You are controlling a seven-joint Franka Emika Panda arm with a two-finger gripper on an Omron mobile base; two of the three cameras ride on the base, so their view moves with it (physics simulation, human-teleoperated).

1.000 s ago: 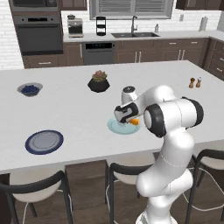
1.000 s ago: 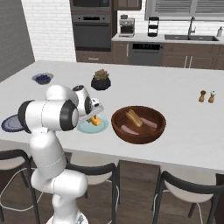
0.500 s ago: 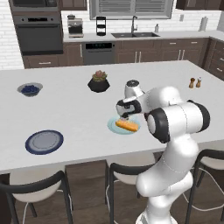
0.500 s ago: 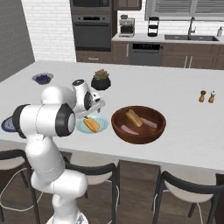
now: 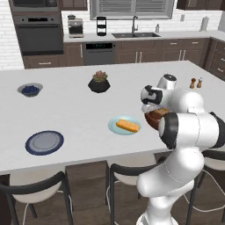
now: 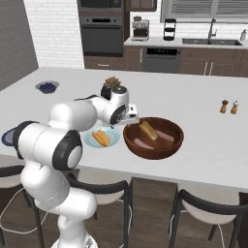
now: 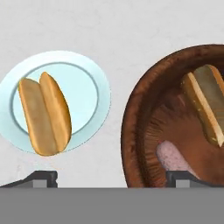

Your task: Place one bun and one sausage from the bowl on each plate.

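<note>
From the left base view I see my tool [image 5: 151, 105] above the left rim of the bowl [image 5: 154, 119], the teal plate [image 5: 115, 122] with its bun [image 5: 127, 126] off to its left.

From the right base view a sausage [image 6: 143, 144] lies in the bowl just right of the tool, its long axis slanting across the bowl floor.

In the hand view my tool's tips stand wide apart, empty; the sausage sits by the right tip [image 7: 192, 177], so I judge that reach short.
</note>
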